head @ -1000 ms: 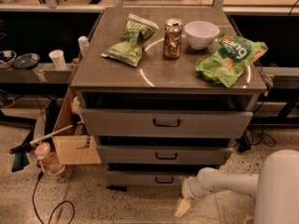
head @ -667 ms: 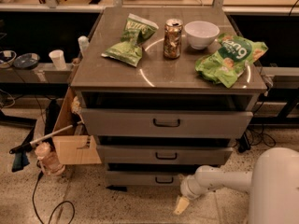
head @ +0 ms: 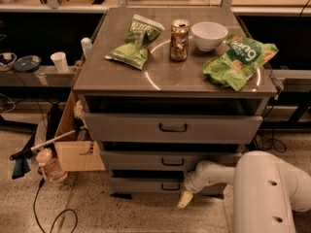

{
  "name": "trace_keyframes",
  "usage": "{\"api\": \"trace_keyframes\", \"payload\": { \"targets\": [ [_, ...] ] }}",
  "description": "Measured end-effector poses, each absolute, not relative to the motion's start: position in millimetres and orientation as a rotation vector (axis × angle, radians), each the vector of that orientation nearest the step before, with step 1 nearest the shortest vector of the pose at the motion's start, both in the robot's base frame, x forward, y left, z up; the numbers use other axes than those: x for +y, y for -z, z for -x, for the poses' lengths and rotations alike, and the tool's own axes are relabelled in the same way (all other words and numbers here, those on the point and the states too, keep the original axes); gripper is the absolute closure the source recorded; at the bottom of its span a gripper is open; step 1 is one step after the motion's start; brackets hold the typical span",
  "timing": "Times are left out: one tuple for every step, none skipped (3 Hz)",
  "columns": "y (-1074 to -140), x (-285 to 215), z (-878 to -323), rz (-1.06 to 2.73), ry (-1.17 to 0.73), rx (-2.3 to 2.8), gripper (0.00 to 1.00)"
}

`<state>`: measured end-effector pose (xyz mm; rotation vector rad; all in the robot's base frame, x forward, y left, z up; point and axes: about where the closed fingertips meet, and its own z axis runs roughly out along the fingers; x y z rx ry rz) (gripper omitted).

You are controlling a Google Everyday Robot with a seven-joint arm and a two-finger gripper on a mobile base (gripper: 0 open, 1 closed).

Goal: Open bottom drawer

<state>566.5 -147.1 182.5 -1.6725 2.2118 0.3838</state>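
The grey cabinet has three drawers. The bottom drawer (head: 141, 185) is the lowest, narrowest grey panel, with a small black loop handle (head: 170, 187). It stands out only a little, less than the middle drawer (head: 146, 160) and the top drawer (head: 146, 128) above it. My gripper (head: 185, 199) hangs at the end of my white arm, just right of and slightly below the handle, close to the bottom drawer's front. One cream fingertip (head: 184, 200) points down toward the floor.
The cabinet top (head: 160, 76) holds two green chip bags, a can (head: 179, 40) and a white bowl (head: 209, 35). A cardboard box (head: 75, 147), a pink bottle (head: 46, 162) and cables lie on the floor to the left. My white arm body (head: 269, 193) fills the lower right.
My arm and gripper have shifted left toward the bottom drawer's handle. The drawers have not moved.
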Motion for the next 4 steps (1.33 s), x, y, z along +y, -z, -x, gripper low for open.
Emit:
{"api": "trace_keyframes", "payload": {
  "targets": [
    [-182, -147, -567, 1.673, -0.384, 2.212, 0.00],
    [-177, -148, -562, 1.672, -0.406, 2.218, 0.00],
    [-169, -153, -549, 1.657, -0.443, 2.239, 0.00],
    [-169, -158, -531, 1.644, -0.462, 2.248, 0.00]
  ]
}}
